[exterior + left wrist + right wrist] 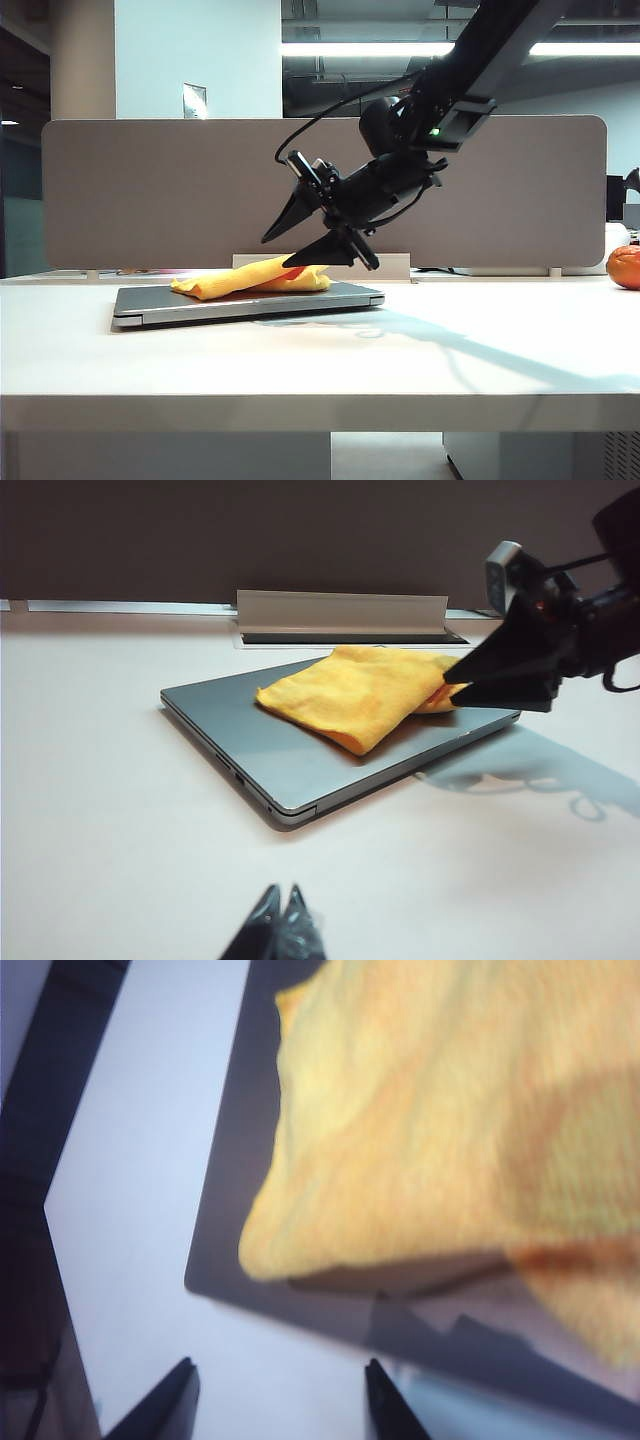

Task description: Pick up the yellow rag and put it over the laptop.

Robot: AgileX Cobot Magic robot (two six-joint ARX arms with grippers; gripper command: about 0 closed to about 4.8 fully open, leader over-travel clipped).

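White table bears laptop under yellow rag; right claw spread, left claw pinched together.

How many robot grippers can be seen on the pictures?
2. The right gripper hangs open just above the yellow rag on the laptop. The left gripper is shut, well above the table, away from the laptop.

Right wrist view blurred; yellow rag and laptop cut off at the edges. Left gripper cropped, only fingertips show.
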